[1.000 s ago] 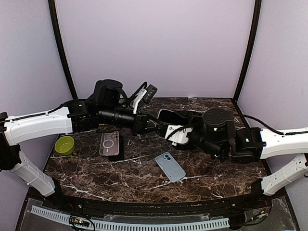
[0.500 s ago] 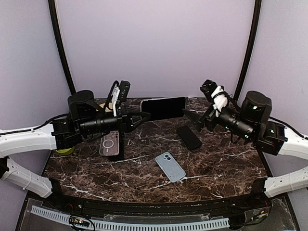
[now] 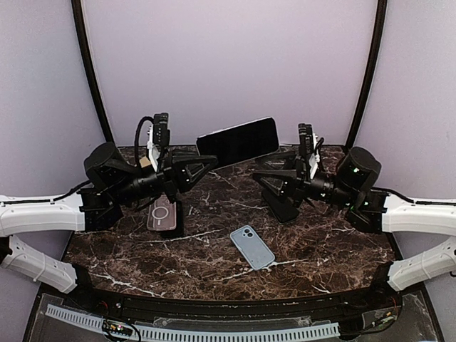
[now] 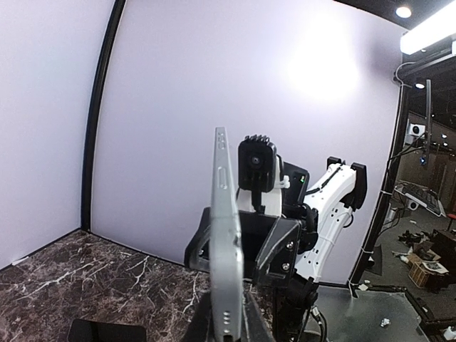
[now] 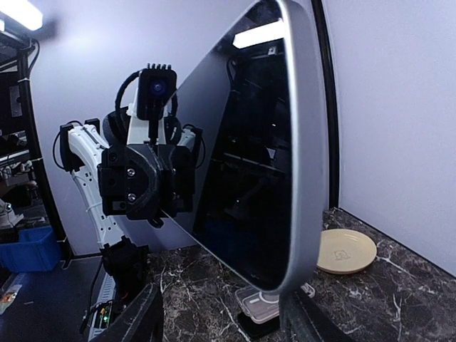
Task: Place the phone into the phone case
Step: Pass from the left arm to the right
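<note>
Aloft, left end effector [image 3: 203, 165] clamps the phone [image 3: 239, 140] lengthwise toward gaping right end effector [image 3: 265, 177].

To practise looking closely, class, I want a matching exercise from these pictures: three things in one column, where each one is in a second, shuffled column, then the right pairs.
Things
1. large black-screened, silver-edged phone
2. light blue rectangular slab with a camera cut-out
3. pinkish translucent case with a white ring

Places
A. flat on the dark marble table, front middle
B. flat on the table, left side
C. up in the air, gripped by the left hand

Pairs: 1-C, 2-A, 3-B
</note>
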